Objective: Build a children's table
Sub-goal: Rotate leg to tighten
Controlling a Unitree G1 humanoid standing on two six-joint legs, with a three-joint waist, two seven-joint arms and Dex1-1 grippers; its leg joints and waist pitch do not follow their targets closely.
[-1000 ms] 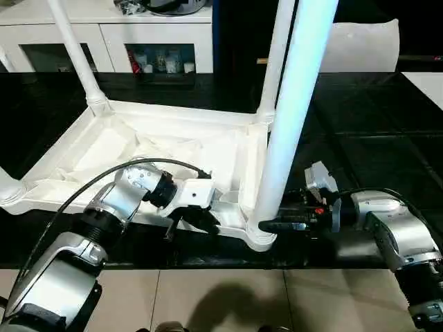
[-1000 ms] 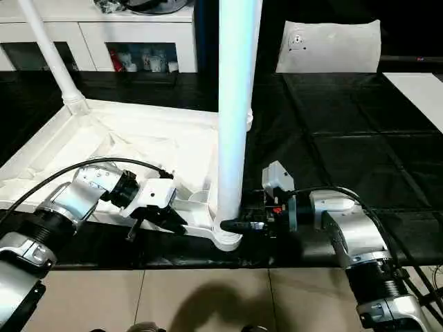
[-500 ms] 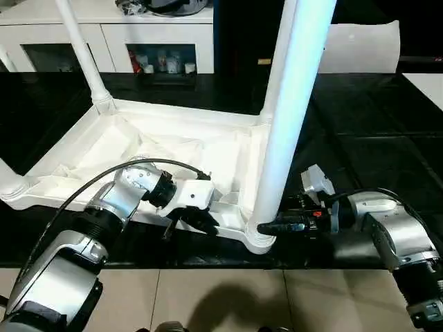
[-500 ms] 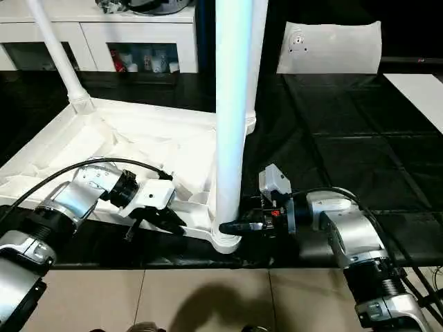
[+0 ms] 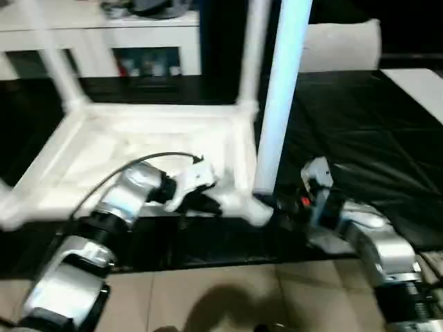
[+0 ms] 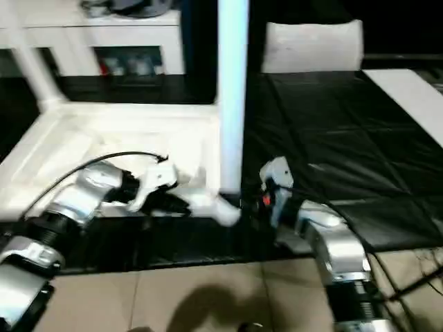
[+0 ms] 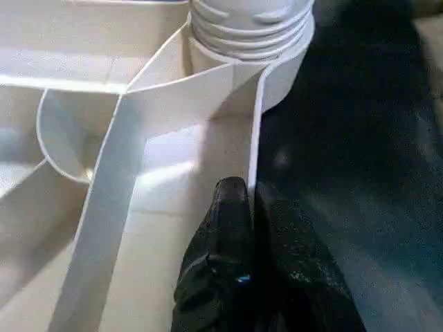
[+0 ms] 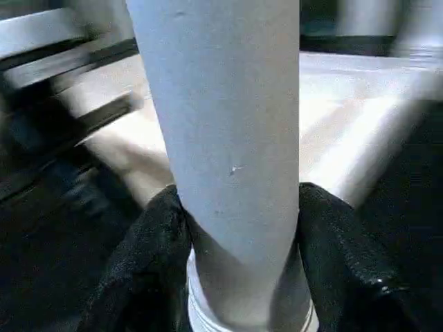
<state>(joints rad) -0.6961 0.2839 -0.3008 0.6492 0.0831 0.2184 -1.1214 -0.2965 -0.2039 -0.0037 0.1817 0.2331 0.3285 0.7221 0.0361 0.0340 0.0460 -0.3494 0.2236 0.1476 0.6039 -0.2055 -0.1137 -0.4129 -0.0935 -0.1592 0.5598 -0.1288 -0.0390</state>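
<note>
Table top point(image 5: 138, 138) upside down, your left gripper point(image 7: 250, 207) pinching its rim wall, your right gripper point(image 8: 235, 228) clasping the near leg point(image 8: 214, 104).

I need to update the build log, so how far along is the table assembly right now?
Done: the table top lies underside up with legs standing in both far corners. In hand: the right gripper clasps the near leg at its socket while the left gripper pinches the rim. Left: flipping it upright.

Leg point(image 5: 280, 97) upright in tabletop point(image 5: 104, 149) corner — near-right.
</note>
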